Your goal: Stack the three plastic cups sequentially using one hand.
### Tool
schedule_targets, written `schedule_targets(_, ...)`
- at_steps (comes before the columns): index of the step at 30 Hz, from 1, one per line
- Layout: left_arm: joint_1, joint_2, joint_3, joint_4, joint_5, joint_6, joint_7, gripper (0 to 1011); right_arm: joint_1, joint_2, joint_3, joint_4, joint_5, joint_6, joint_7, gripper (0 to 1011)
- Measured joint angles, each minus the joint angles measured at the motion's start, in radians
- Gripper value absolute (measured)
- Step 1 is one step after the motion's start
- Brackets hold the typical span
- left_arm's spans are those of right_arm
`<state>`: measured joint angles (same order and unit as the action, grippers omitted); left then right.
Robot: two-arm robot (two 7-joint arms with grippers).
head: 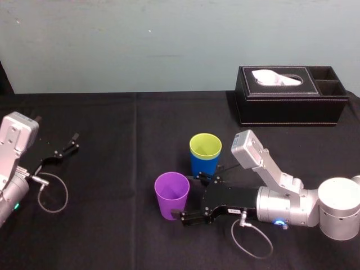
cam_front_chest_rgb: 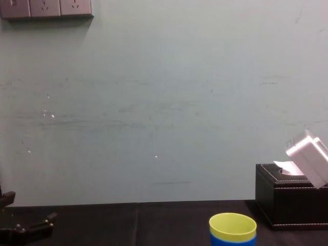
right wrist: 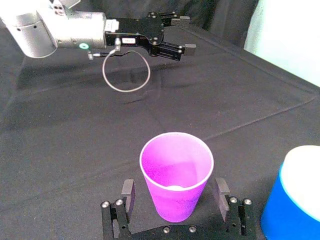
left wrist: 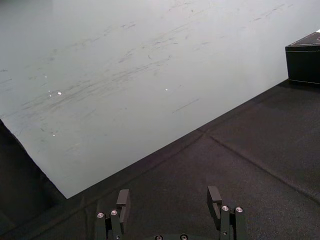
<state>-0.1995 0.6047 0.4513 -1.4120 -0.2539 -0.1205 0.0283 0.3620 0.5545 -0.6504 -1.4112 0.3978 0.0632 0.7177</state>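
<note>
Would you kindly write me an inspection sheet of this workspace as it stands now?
Surface: black cloth over the table, lightly creased.
Job's things: yellow-green cup nested in the blue cup; purple cup upright beside them, apart.
Clutter: black tissue box at the far right.
Grippers: right pincer open, straddling the purple cup with a gap on each side; left pincer open, parked at the left over bare cloth.
Cables: left cable loop hangs at the left wrist; right cable loop lies on the cloth by the right wrist.
Surroundings: pale green wall; wall sockets.
</note>
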Motion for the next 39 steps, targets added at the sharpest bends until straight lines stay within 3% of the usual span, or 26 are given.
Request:
schedule_targets(16,0.000,0.000,0.000,0.000,0.000,0.000,0.000,1011,0.016,-0.032,-0.019,0.012,-0.019,0.008,-0.005,1003)
schedule_targets(39,0.000,0.000,0.000,0.000,0.000,0.000,0.000,1012,0.015,-0.029,-0.017,0.011,-0.017,0.007,-0.005,1003)
